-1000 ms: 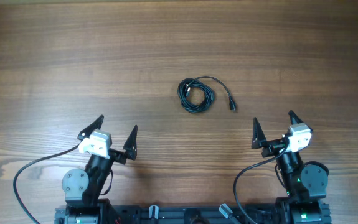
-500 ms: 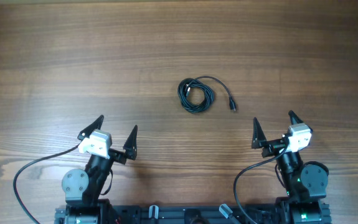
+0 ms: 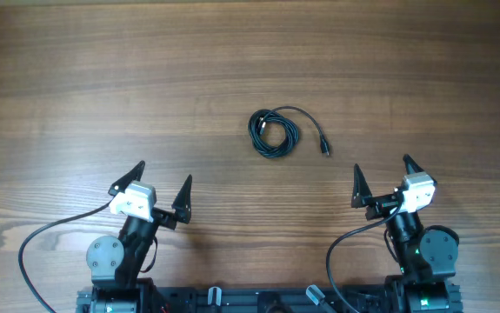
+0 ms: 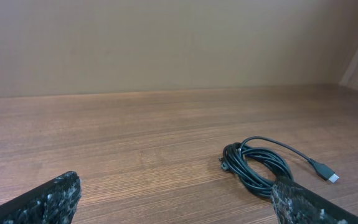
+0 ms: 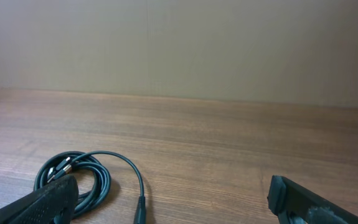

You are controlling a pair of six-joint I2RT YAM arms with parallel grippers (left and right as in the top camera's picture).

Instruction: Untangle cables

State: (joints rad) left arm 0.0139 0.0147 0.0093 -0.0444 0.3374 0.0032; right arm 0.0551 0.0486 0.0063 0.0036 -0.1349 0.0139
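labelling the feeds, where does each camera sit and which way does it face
Overhead: above the table, looking straight down; shows left end effector and right end effector.
Left wrist: low near the table's front edge, facing forward across it; own fingers at bottom corners.
Right wrist: likewise, from the right side.
All three share the cables.

bare table [image 3: 102, 78] all around cables [image 3: 274, 132], nothing blocking
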